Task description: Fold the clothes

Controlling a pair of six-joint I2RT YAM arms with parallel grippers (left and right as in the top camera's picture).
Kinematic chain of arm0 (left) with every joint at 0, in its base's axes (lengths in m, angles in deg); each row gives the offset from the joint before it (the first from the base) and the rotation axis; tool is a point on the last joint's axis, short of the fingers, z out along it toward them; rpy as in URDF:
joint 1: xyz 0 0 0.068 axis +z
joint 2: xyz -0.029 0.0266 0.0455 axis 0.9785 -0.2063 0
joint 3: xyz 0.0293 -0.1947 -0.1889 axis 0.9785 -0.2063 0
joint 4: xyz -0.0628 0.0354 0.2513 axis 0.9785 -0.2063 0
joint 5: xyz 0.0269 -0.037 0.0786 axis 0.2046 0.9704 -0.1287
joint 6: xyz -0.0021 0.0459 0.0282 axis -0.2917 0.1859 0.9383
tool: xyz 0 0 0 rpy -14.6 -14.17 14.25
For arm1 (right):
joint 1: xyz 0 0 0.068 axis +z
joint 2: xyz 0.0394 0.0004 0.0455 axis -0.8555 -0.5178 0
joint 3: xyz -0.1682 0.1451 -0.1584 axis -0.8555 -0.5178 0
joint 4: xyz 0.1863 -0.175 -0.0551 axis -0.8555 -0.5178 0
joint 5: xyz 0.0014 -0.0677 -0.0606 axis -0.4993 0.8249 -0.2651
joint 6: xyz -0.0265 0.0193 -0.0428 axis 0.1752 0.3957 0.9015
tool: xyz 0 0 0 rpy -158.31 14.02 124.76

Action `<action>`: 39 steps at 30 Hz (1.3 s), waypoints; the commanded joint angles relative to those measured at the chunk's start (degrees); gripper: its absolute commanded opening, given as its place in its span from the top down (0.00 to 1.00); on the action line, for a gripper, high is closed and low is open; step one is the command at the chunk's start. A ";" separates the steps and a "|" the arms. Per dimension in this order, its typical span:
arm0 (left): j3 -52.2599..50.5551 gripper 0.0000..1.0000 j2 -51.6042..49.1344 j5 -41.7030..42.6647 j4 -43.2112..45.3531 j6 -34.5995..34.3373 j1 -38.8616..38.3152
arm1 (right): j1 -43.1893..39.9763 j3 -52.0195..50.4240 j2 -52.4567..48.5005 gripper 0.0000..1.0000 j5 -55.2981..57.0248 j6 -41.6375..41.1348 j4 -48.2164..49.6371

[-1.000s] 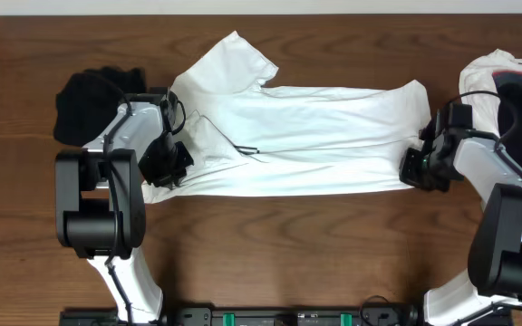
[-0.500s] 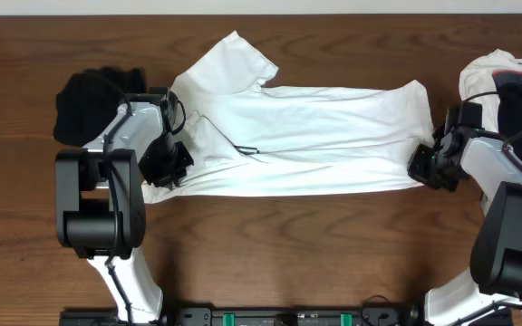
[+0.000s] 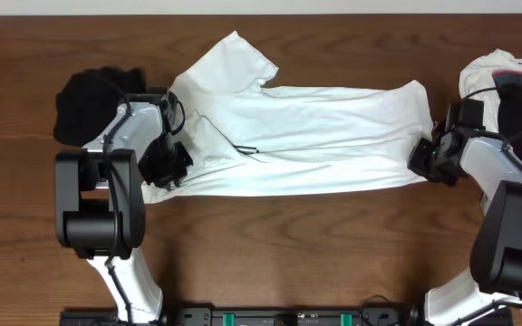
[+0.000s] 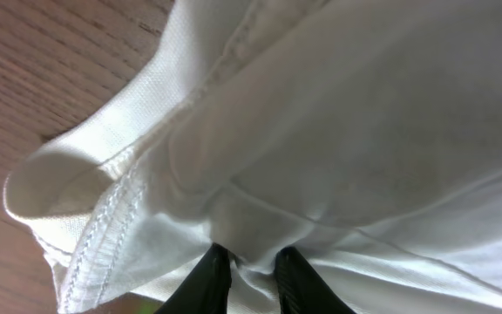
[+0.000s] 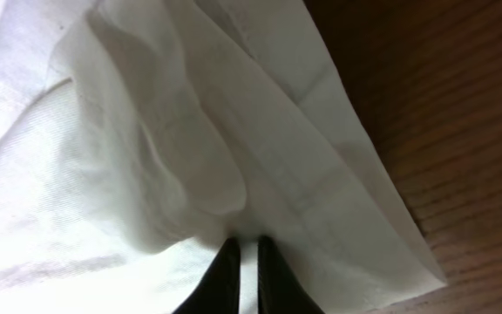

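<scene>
Shirt [image 5: 146, 131] seemingly within right end effector [image 5: 244, 251].

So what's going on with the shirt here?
A white T-shirt lies stretched lengthwise across the wooden table. The robot's left gripper pinches its collar end, the right gripper its hem end. A black garment and a pile of more clothes lie off to the sides.

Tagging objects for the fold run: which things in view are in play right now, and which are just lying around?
In play: white T-shirt; left gripper and right gripper, each pinching one end of it.
Lying about: black garment at far left; white-and-dark pile at the right edge.
</scene>
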 commanded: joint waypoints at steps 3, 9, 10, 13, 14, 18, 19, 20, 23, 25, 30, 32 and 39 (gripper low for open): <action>-1.73 0.78 -2.14 -1.95 1.68 -0.59 0.20 | -2.58 -0.07 -1.38 0.95 2.71 -0.76 -2.40; -1.73 0.78 -2.14 -1.97 1.75 -0.59 0.20 | -4.55 -0.04 -1.36 0.99 1.81 -0.70 -3.76; -1.73 0.78 -2.14 -1.97 1.79 -0.59 0.20 | -4.76 -0.04 -1.22 0.99 1.40 -0.57 -3.72; -1.73 0.77 -2.14 -1.97 1.90 -0.59 0.20 | -5.03 0.20 -0.42 0.99 0.72 -0.48 -3.67; -1.73 0.76 -2.14 -1.95 1.88 -0.59 0.20 | -5.03 0.33 0.02 0.99 0.72 0.04 -3.78; -1.73 0.70 -2.14 -1.95 1.88 -0.59 0.20 | -5.03 0.39 3.41 0.99 2.84 1.16 -4.61; -1.73 0.70 -2.14 -1.97 1.88 -0.59 0.20 | -5.03 0.39 4.46 0.99 4.35 1.16 -5.05; -1.73 0.70 -2.14 -1.97 1.88 -0.59 0.20 | -5.03 0.39 5.31 0.99 5.84 1.16 -5.46; -1.73 0.70 -2.14 -1.95 1.88 -0.59 0.20 | -5.03 0.37 7.78 0.98 10.36 0.76 -6.88; -1.73 0.70 -2.14 -1.95 1.88 -0.59 0.20 | -5.01 0.37 8.79 0.98 9.70 0.70 -7.10; -1.73 0.70 -2.14 -1.97 1.90 -0.59 0.20 | -4.74 0.37 9.20 0.99 0.07 5.40 -5.88; -1.73 0.69 -2.14 -1.95 1.90 -0.59 0.20 | -4.74 0.35 9.20 0.99 -0.98 5.49 -5.90; -1.73 0.69 -2.14 -1.95 1.92 -0.59 0.20 | -4.74 -0.20 9.09 0.83 -1.14 4.33 -4.20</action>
